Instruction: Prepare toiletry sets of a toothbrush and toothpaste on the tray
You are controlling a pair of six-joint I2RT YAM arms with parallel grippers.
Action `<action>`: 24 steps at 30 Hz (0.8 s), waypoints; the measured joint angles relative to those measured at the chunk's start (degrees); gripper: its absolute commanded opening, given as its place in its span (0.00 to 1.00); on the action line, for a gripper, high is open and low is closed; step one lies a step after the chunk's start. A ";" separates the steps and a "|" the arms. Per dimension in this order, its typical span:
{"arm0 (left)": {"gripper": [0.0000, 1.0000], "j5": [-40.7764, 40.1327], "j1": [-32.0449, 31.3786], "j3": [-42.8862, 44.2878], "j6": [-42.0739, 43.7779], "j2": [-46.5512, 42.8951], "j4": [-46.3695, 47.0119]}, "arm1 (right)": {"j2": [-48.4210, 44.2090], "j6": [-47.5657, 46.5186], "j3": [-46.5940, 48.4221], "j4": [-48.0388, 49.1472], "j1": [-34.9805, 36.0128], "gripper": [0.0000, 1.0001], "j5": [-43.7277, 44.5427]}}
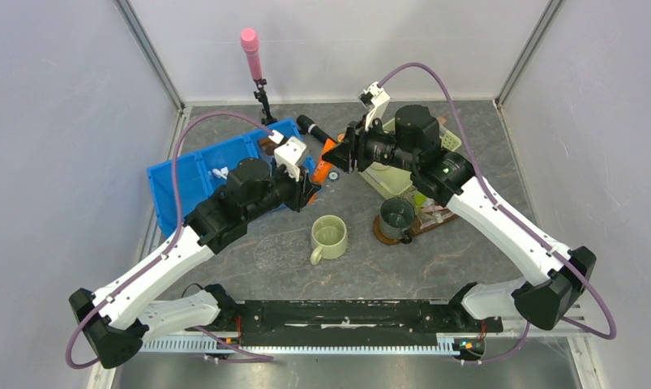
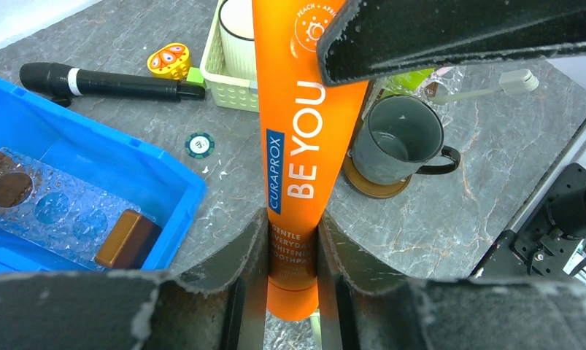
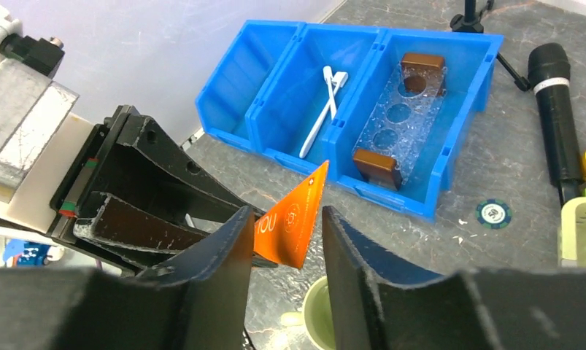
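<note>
My left gripper (image 1: 310,182) (image 2: 293,281) is shut on the cap end of an orange toothpaste tube (image 2: 297,138) and holds it in the air, right of the blue bin. My right gripper (image 1: 344,154) (image 3: 286,244) is open. Its jaws stand on either side of the tube's flat end (image 3: 295,222) without clamping it. A grey mug (image 2: 398,138) stands on the end of the dark-brown tray (image 2: 370,188). A white toothbrush (image 2: 487,84) lies beyond the mug. Two white toothbrushes (image 3: 325,106) lie in the blue bin. A pale green mug (image 1: 330,237) stands on the table.
The blue compartmented bin (image 1: 194,174) sits at the left with a clear holder and brown blocks (image 3: 392,120). A pale green basket (image 2: 228,84) holds a white mug. A black microphone (image 2: 100,80), a yellow toy (image 2: 168,60) and a poker chip (image 2: 200,144) lie nearby.
</note>
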 measured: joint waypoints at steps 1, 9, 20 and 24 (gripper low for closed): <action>0.33 0.02 0.00 0.00 0.04 0.00 0.00 | 0.00 0.31 0.00 0.26 -0.04 0.35 -0.31; 0.60 0.31 0.00 -0.33 1.25 -0.02 0.24 | 0.04 2.29 -0.87 1.46 -0.79 0.00 -1.42; 1.00 -4.22 0.00 -5.31 1.55 -2.82 3.56 | -1.16 1.29 -7.10 2.58 -1.14 0.00 -1.51; 1.00 -10.05 0.17 -6.97 0.35 -5.09 3.45 | -4.07 0.81 -13.22 6.08 -1.16 0.00 -1.51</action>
